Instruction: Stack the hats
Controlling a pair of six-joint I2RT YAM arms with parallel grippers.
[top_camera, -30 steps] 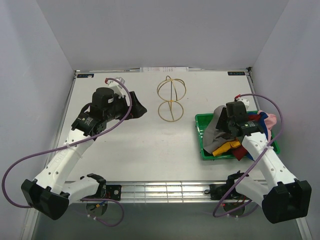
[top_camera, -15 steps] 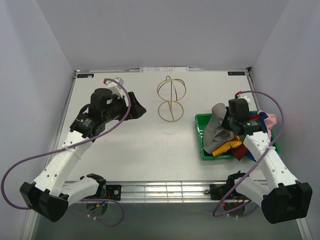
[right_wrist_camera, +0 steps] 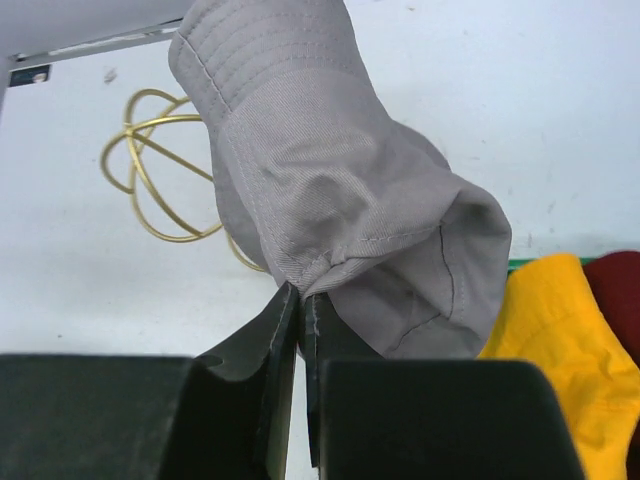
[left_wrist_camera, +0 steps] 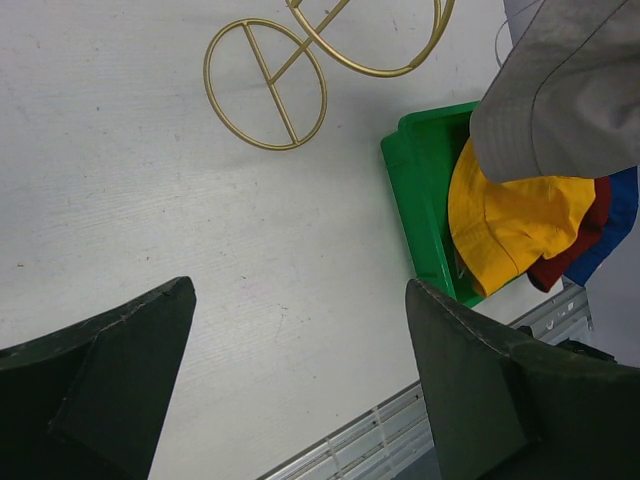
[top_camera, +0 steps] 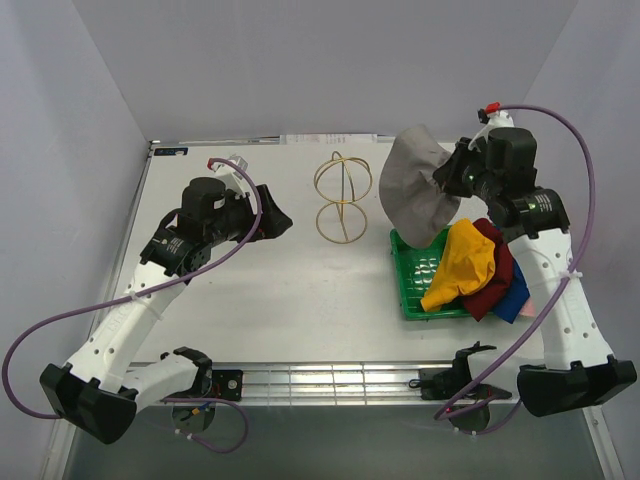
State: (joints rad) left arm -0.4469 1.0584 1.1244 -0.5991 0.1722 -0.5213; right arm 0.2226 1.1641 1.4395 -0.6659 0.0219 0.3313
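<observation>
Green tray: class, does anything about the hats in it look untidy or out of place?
Yes. The yellow hat, dark red hat and blue hat lie in a crumpled heap in the green tray, overlapping rather than stacked neatly. The grey hat dangles, pinched in the right end effector.

Readable text: none in any view.
Left sticker [top_camera: 171, 151]: dark, at the table's far edge, upper left of the top view; print too small to read.
Right sticker [top_camera: 470, 147]: dark, far edge, upper right; illegible.
White sheet [top_camera: 330, 139]: far edge, top centre; marks blurred.
</observation>
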